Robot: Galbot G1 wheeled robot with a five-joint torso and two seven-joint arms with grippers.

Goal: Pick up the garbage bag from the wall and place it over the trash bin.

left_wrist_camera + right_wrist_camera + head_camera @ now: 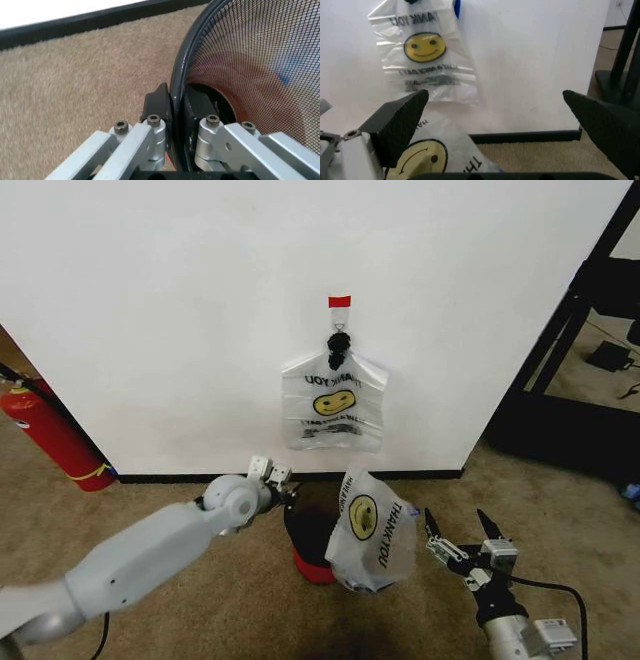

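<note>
The garbage bag (372, 532), see-through with a yellow smiley face, sits draped on the right side of the trash bin (306, 536), a small black mesh wastebasket with a red base. My left gripper (288, 492) is at the bin's left rim. In the left wrist view this gripper (175, 101) is shut on the rim of the trash bin (250, 56), one finger inside and one outside. My right gripper (462, 532) stands open on the bag's right, apart from it. In the right wrist view its gripper (495, 112) is wide open with the garbage bag (435, 157) low ahead.
A flat bunch of like bags (333, 402) hangs on the white wall from a black tie under red tape (340, 301). A red fire extinguisher (50, 430) leans at the left. A black frame (580, 310) stands at the right. The floor is tan carpet.
</note>
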